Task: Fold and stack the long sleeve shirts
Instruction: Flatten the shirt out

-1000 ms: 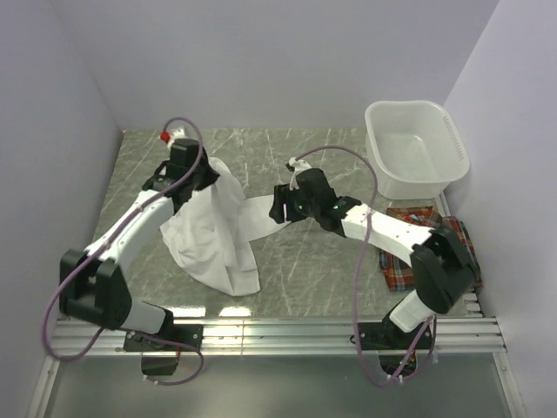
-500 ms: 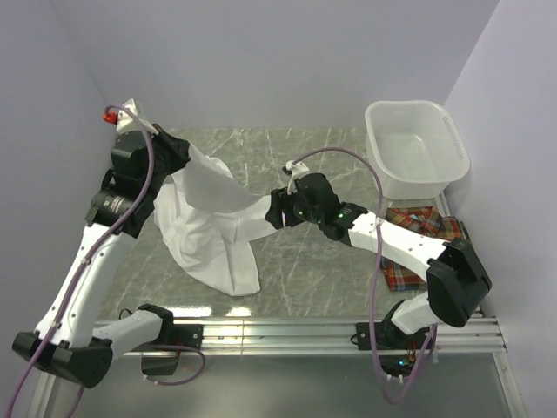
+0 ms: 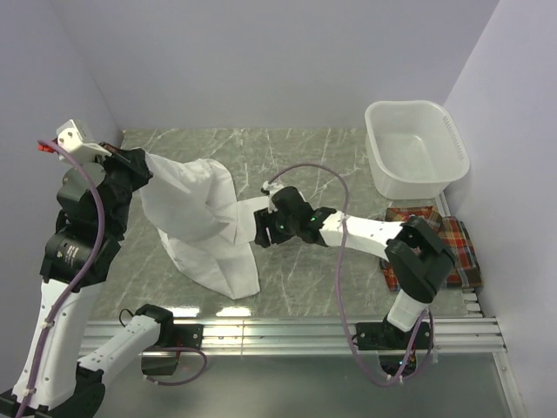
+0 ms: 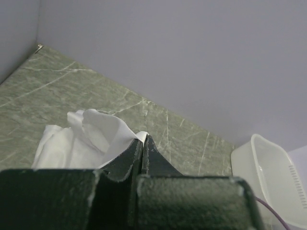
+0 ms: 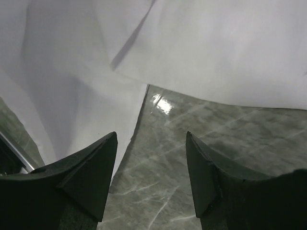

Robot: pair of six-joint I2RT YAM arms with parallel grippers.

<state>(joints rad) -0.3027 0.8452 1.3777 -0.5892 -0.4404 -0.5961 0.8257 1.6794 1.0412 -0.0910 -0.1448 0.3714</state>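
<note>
A plain white shirt [image 3: 204, 226] hangs from my left gripper [image 3: 139, 167], raised high at the far left, its lower part trailing on the marble table. In the left wrist view the jaws are shut on a white fold of the shirt [image 4: 103, 132], pinched at the gripper [image 4: 144, 137] tips. My right gripper [image 3: 259, 228] is low at the shirt's right edge, open; in the right wrist view the gripper [image 5: 151, 139] shows bare marble between its fingers and white cloth [image 5: 72, 96] just ahead. The plaid shirt [image 3: 457, 257] lies folded at the right, partly behind the right arm.
A white plastic basin [image 3: 416, 148] stands at the back right. Grey walls close in the left, back and right sides. A metal rail [image 3: 287, 331] runs along the near edge of the table.
My left arm has swung up and to the left, lifting and stretching the white shirt. My right gripper has moved left toward the shirt's edge, staying open.
</note>
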